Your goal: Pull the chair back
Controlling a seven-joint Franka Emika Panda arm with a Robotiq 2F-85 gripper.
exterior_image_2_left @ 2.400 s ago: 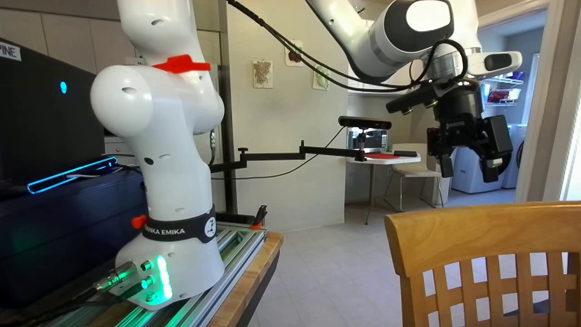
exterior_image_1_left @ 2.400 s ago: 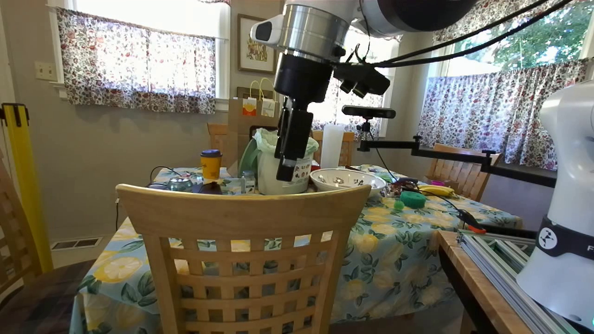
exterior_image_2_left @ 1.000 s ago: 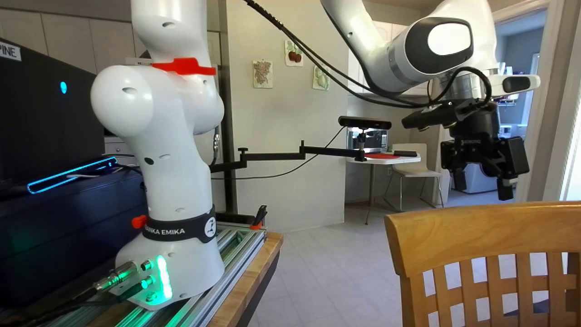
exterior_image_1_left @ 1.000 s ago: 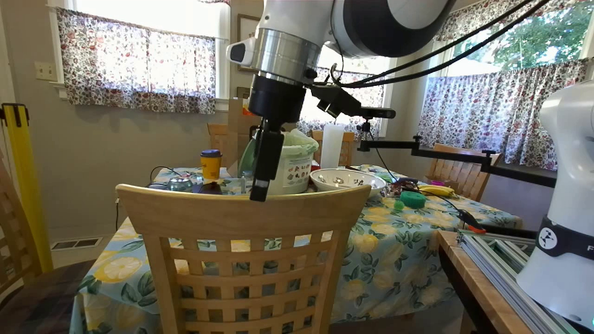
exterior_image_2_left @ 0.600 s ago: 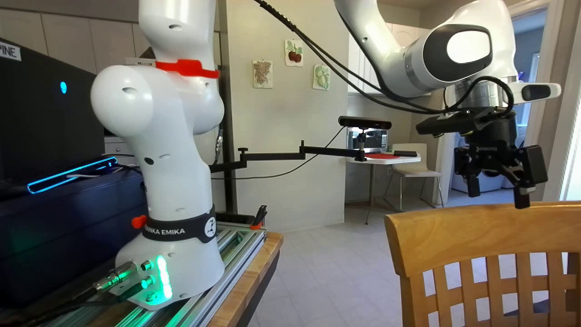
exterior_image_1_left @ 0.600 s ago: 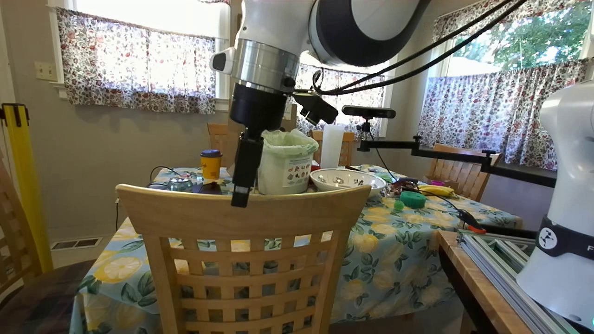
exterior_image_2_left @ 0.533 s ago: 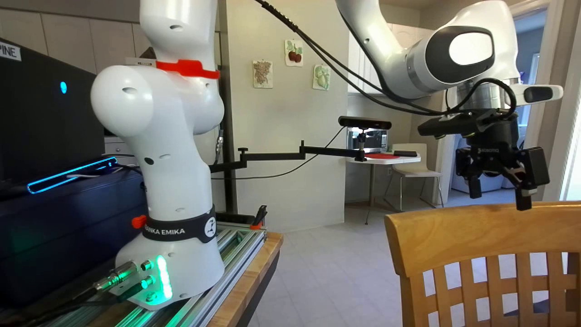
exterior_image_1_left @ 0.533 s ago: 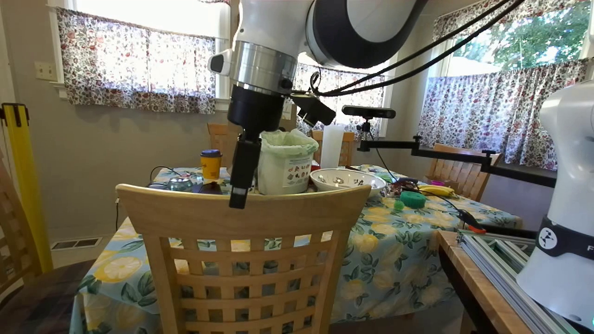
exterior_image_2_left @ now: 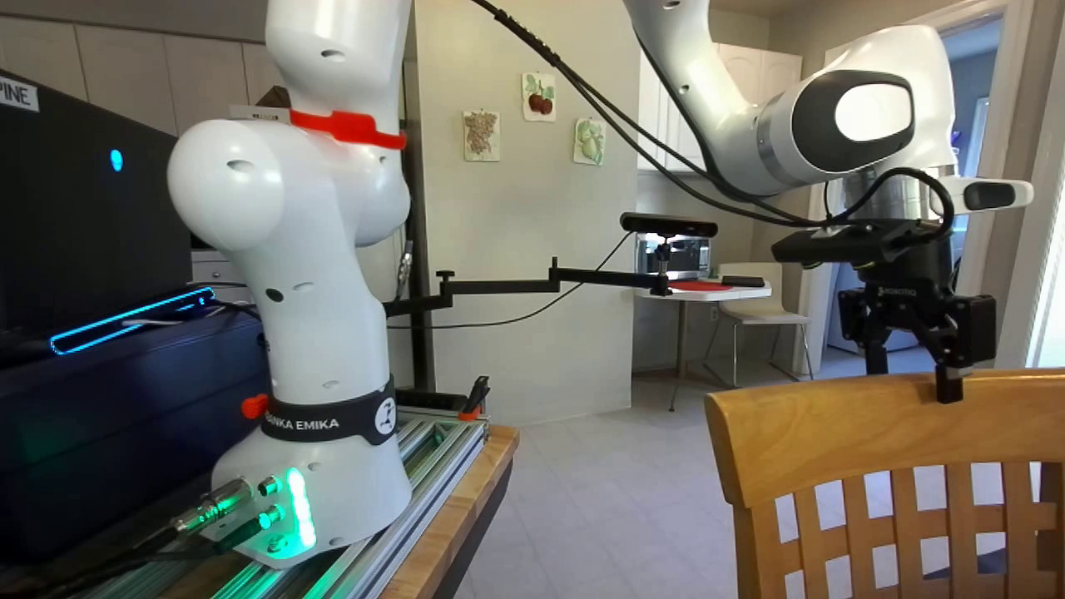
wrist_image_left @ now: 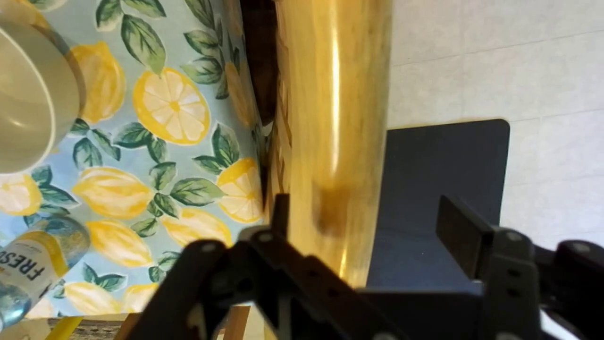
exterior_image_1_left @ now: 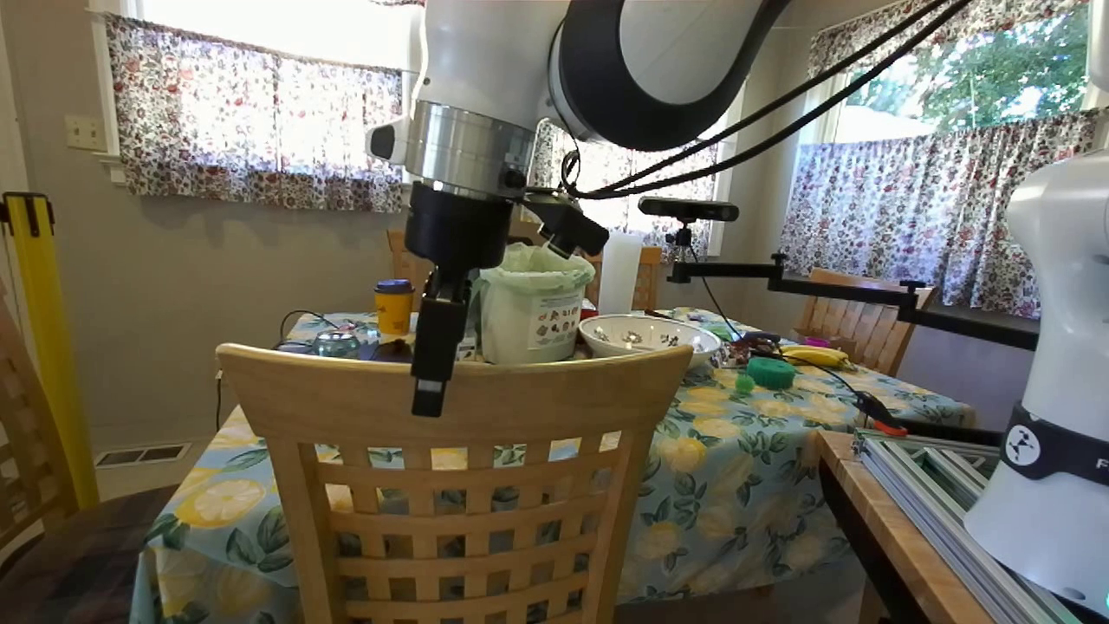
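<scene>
The chair, light-tan wood with a curved top rail and lattice back, stands at the table in both exterior views (exterior_image_1_left: 554,399) (exterior_image_2_left: 832,433). Its top rail (wrist_image_left: 337,118) runs down the middle of the wrist view. My gripper (wrist_image_left: 367,219) is open, with one finger on each side of the rail. The rail lies nearer the table-side finger, with a wide gap to the outer finger. In the exterior views, the near fingertip (exterior_image_1_left: 429,394) is in front of the rail. The far fingertip (exterior_image_2_left: 876,362) is partly hidden behind it.
The lemon-print table (exterior_image_1_left: 710,468) is just beyond the chair, holding a lined bin (exterior_image_1_left: 537,312), a bowl (exterior_image_1_left: 641,334) and an orange cup (exterior_image_1_left: 394,305). A bottle (wrist_image_left: 42,259) lies in the wrist view. A camera on a bracket (exterior_image_2_left: 666,225) stands beside the arm. A darker chair (exterior_image_1_left: 26,451) is at the left.
My gripper has moved down and left in an exterior view, from above the chair to astride its top rail. It has begun to close. The chair has not moved.
</scene>
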